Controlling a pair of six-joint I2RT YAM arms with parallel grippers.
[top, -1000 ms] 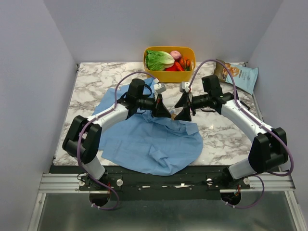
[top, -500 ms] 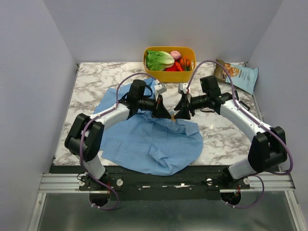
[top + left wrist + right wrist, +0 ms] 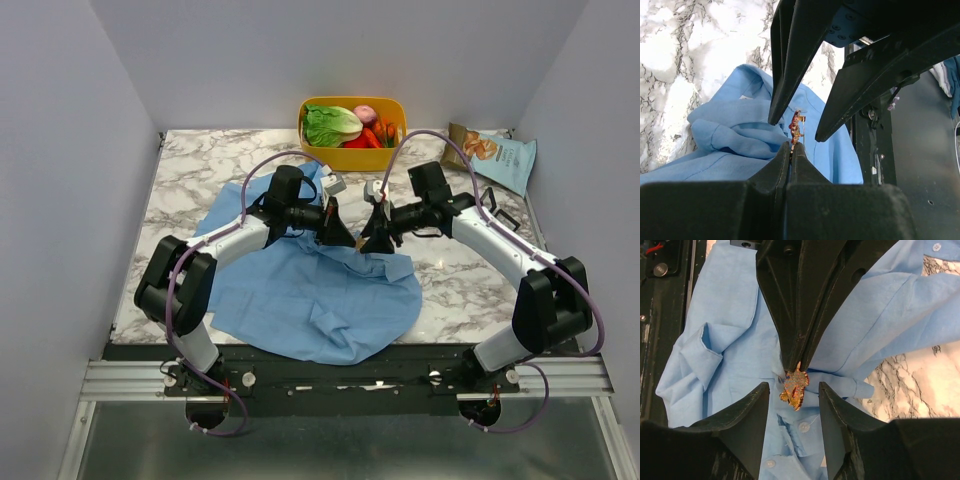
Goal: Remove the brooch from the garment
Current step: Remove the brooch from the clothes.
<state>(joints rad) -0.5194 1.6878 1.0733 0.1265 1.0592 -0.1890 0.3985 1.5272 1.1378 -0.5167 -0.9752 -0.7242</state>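
— Not all of it is finished: brooch point(image 3: 795, 383) is off the shirt point(image 3: 730, 305), held up in the air above it.
— Who has hold of what?
— Left claw point(image 3: 792, 147) is clenched on the brooch itself. Right claw point(image 3: 795, 131) stands released, one finger on each side of the brooch, not touching it.
— So what's left?
— Just the end, I'd judge: close the right claw on it, carry it clear.

Garment point(image 3: 310, 300) spread on table point(image 3: 190, 170), centre-left; brooch point(image 3: 795, 385) up in the air above it, flanked by right gripper point(image 3: 793, 387), held from left by left gripper point(image 3: 792, 146); vegetable bin point(image 3: 352, 157) set behind garment at far edge; bag point(image 3: 495, 155) laid at far right corner
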